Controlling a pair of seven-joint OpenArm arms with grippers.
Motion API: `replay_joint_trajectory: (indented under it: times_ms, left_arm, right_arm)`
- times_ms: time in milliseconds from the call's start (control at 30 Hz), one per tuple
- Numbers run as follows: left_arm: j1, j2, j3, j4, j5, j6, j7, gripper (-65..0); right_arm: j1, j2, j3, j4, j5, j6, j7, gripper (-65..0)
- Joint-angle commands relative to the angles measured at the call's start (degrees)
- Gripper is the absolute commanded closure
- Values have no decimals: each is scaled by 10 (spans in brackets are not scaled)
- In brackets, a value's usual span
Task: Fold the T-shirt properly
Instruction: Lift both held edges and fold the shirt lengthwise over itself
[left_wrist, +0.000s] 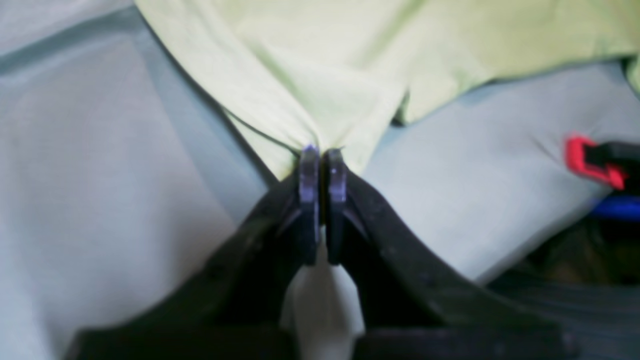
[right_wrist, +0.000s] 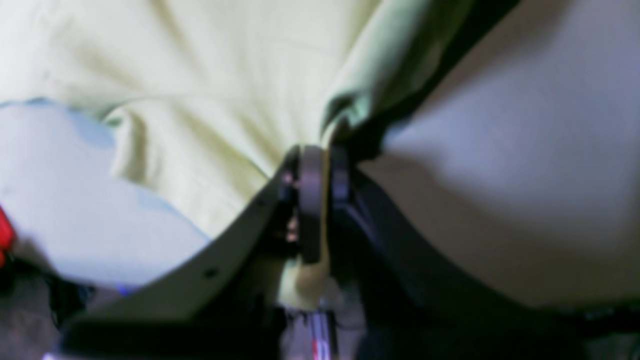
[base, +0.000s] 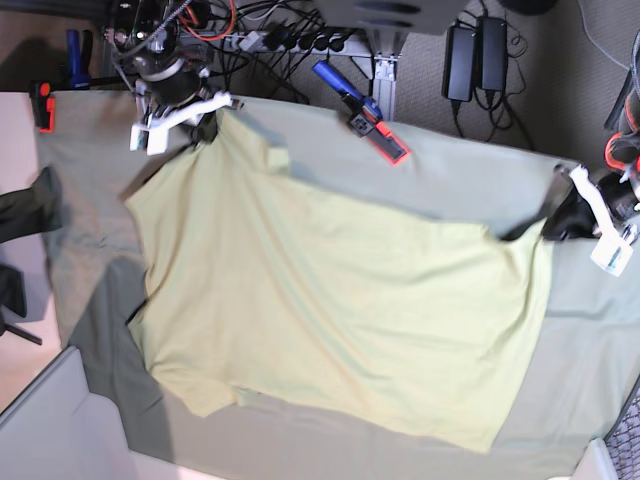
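Note:
The pale yellow-green T-shirt (base: 330, 300) is stretched across the grey-green table cloth (base: 470, 165) between my two grippers. My right gripper (base: 205, 125), at the far left of the base view, is shut on a pinch of the shirt's fabric (right_wrist: 200, 100); its closed jaws show in the right wrist view (right_wrist: 320, 155). My left gripper (base: 555, 215), at the right edge, is shut on another bunched corner of the shirt (left_wrist: 325, 75); its closed jaws show in the left wrist view (left_wrist: 322, 150). The shirt's left part casts a shadow and looks raised off the cloth. No white tag shows.
A red and blue clamp (base: 365, 118) holds the cloth at the far edge, and a red clamp (base: 43, 105) at the far left corner. A red clamp (left_wrist: 590, 162) shows near my left gripper. Cables and power bricks (base: 470, 45) lie beyond the table.

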Motion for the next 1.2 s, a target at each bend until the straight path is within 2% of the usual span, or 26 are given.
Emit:
replay_joint_trajectory:
  times_ms: [0,133,233,333,600,967,1167]
  left_arm:
    - [9,-10,-12,21,-10,-8,-3,0]
    - [43,-10,-52,52,-12,-8,5,0]
    - [61,-10,-87,59,-37,-8,5,0]
    - [64,-10,-110,64,-67,-8,29,0]
    - [61,-16,-115,70,-105,-8,30,0]
    - [6,-16,-108,62,-72,-8,23,0]
    - [-51,-16,-39,21,-12,-8,-5,0]
  right_arm:
    - [-13,8,15,16,-3,5,-5,0]
    - [-41,30,58,40,22,17,-5,0]
    - [-44,51,89,43,64,35,-10,0]
    - [-44,70,107,43,93,36,-11,0]
    - [-20,80,114,44,99,37,-11,0]
    - [103,80,113,26,74,40,-7,0]
    - [171,80,112,-30,66,40,-4,0]
